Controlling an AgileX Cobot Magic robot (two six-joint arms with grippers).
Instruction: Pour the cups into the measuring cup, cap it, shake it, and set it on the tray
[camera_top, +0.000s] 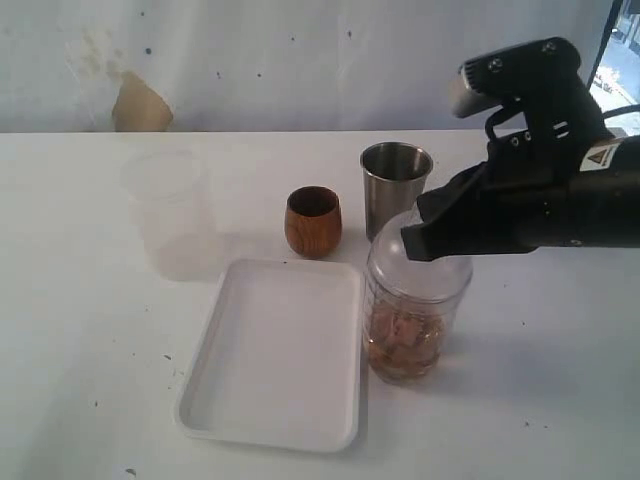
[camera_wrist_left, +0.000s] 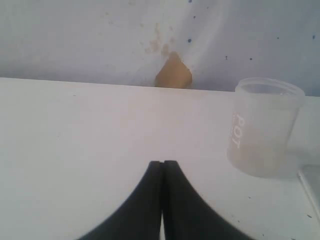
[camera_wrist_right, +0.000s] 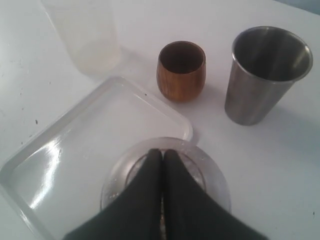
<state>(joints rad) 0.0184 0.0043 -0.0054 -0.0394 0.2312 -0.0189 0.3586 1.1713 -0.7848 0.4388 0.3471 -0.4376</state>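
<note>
The measuring cup (camera_top: 404, 325) stands just right of the tray (camera_top: 275, 350), with brown pieces in its bottom and a clear dome lid (camera_top: 440, 275) on top. My right gripper (camera_top: 410, 245) is shut, its tips resting on the lid's crown. From the right wrist, those tips (camera_wrist_right: 162, 152) sit at the centre of the lid (camera_wrist_right: 212, 177). The brown wooden cup (camera_top: 313, 221) (camera_wrist_right: 181, 70) and steel tumbler (camera_top: 394, 187) (camera_wrist_right: 265, 75) stand upright behind, looking empty. My left gripper (camera_wrist_left: 163, 164) is shut on nothing, over bare table, and is out of the exterior view.
A frosted plastic cup (camera_top: 168, 210) (camera_wrist_left: 262, 127) (camera_wrist_right: 85, 37) stands at the back left of the tray (camera_wrist_right: 90, 145). A tan patch (camera_top: 138, 105) marks the wall behind the white table (camera_top: 80, 330). The right arm (camera_top: 560, 200) reaches in from the right edge.
</note>
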